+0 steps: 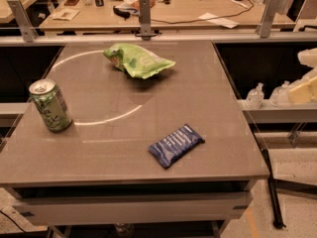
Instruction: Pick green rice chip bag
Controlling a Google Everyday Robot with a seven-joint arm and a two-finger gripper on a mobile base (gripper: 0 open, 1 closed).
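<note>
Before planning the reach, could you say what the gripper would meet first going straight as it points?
The gripper, at the right edge beside the table, is mostly cut off; if it points left, the small bottle on the ledge seems nearest, depth unclear.

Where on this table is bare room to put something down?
Bare: the front between can and packet; the middle between bag and packet; the right strip. Nowhere crowded. The tool hangs off the table, far right.

Green can [49, 105] standing upright at the desk's [208, 108] left edge, blue packet [176, 145] lying flat near the front, well apart.
</note>
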